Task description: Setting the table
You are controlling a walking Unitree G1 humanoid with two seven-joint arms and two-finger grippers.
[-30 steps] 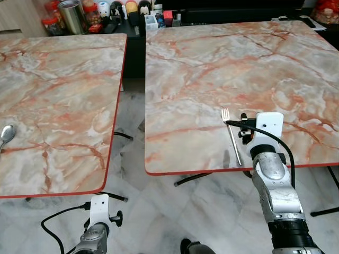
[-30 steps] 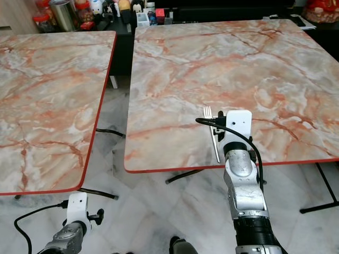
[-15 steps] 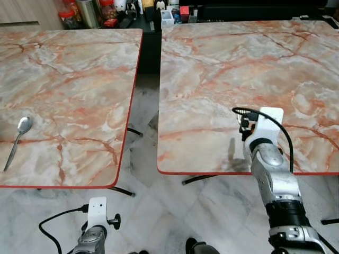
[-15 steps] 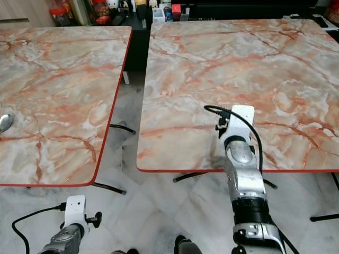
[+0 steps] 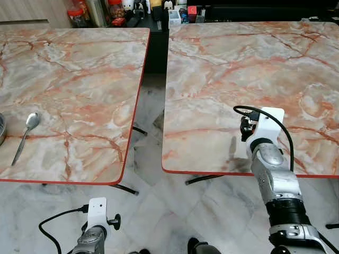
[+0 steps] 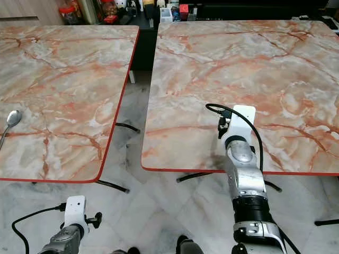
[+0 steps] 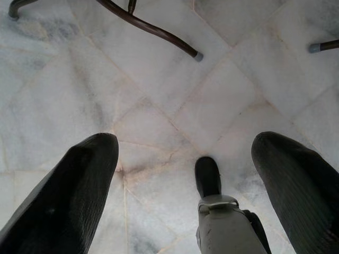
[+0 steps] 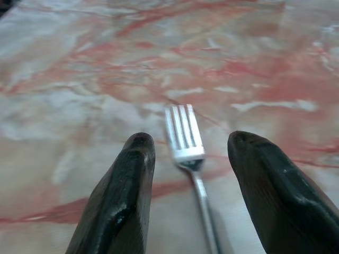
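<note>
Now my right gripper (image 8: 185,174) fingers spread, released, straddling fork (image 8: 183,135) on right table (image 5: 296,63); left gripper (image 7: 185,180) spread, idle above floor; spoon (image 5: 24,136) on left table (image 5: 79,69).

My head looks down on both tables (image 5: 74,79); my right wrist hangs close over the fork (image 8: 183,135), my left over floor (image 7: 159,79).

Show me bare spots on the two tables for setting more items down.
Right table: bare marble across its far and middle stretch; only the near edge is taken, where the right gripper stands open around the fork. Left table: bare except its near-left corner, holding the spoon and a metal dish rim. Crowded: the jar shelf behind both.
</note>
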